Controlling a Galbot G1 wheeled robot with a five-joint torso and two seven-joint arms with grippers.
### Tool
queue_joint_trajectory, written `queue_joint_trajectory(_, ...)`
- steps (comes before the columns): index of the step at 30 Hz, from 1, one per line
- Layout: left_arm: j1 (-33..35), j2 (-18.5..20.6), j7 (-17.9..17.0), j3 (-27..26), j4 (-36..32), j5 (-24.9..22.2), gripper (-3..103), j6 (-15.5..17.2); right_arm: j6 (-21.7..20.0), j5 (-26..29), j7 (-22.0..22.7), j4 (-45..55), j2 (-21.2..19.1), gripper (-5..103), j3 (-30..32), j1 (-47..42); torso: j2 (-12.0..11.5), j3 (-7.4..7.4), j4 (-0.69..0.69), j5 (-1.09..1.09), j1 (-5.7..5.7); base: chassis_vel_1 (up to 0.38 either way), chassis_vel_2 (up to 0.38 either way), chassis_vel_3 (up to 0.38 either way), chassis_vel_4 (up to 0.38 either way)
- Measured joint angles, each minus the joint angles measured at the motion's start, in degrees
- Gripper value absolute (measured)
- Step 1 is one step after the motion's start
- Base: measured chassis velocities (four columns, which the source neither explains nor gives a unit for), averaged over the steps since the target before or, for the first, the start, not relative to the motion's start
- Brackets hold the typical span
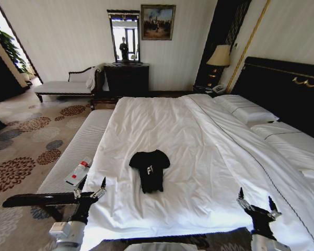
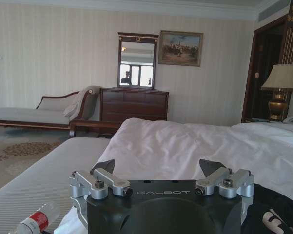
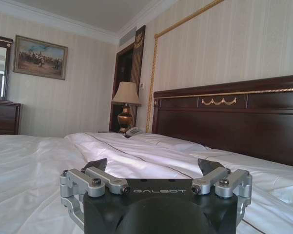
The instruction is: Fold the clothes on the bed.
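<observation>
A black T-shirt lies spread out flat on the bed, ahead of and between my 2 grippers, left and right, both spread wide, holding nothing.

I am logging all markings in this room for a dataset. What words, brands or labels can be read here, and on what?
"GALBOT": on the body of the left gripper, in its wrist view.
"GALBOT": on the body of the right gripper, in its wrist view.
White lettering on the black T-shirt: too small to read.
Red label on the bottle on the bench: unreadable.
</observation>
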Motion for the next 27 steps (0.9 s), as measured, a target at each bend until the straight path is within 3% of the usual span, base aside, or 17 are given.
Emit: queue_joint_trajectory(27, 0.77, -0.59, -0.02, 0.38, 0.62, 0.57, 99, -0.07, 1.6, -3.11, -0.07, 0.03, -0.03, 100, -2.56, -0.02, -0.01, 0.01, 0.0, 0.02, 0.02, -0.033, -0.031, 0.03, 0.027)
